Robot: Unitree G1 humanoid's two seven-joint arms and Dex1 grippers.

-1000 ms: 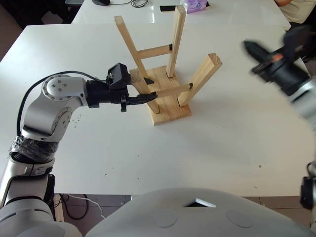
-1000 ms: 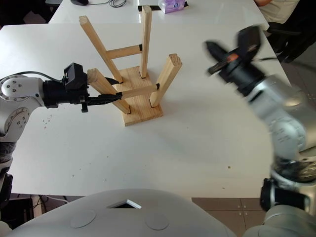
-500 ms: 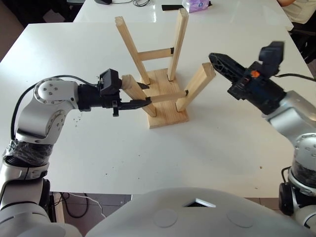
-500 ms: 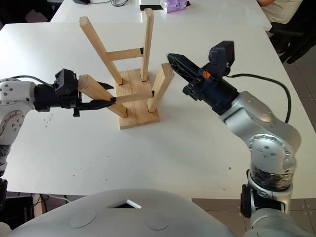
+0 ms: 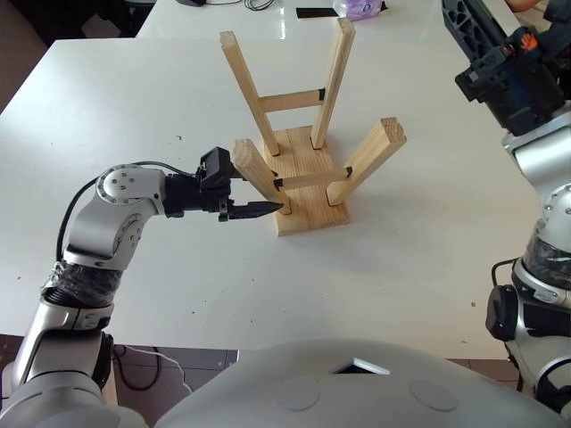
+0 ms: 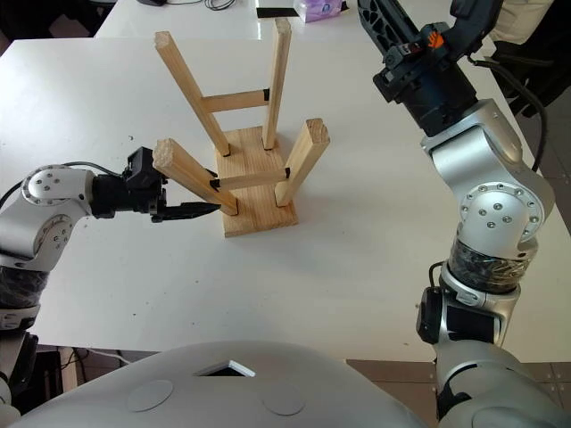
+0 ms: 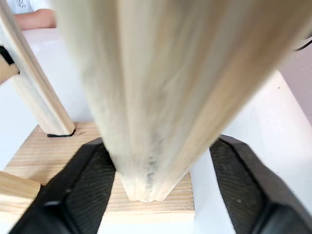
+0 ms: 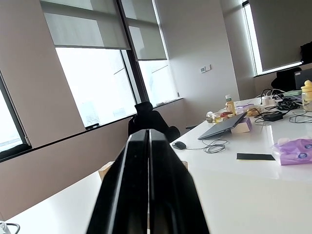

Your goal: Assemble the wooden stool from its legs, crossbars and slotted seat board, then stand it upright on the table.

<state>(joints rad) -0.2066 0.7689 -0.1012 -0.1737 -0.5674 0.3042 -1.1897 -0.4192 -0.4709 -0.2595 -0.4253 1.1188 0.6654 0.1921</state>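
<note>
Stool (image 5: pixel 308 178) resting inverted on seat board (image 5: pixel 312 214). Left gripper (image 5: pixel 265 208) straddling board's near-left leg (image 5: pixel 252 165), fingers parted, unclamped. Right gripper (image 6: pixel 375 18) hovering high right of board, pinched shut, empty. Sideways nudge likely unseating leg, toppling stool.

The wooden stool (image 5: pixel 308 178) stood upside down on the bench (image 5: pixel 134 98), its slotted seat board (image 5: pixel 312 212) lying flat. Four splayed legs (image 5: pixel 252 98) pointed up, joined by crossbars (image 5: pixel 290 100)

My head's two eyes look forward and down, sharing the table (image 5: pixel 401 267) and stool (image 5: pixel 312 211). My left wrist camera sits hard against a leg (image 7: pixel 161 73); my right wrist camera faces across the room (image 8: pixel 195 48)
</note>
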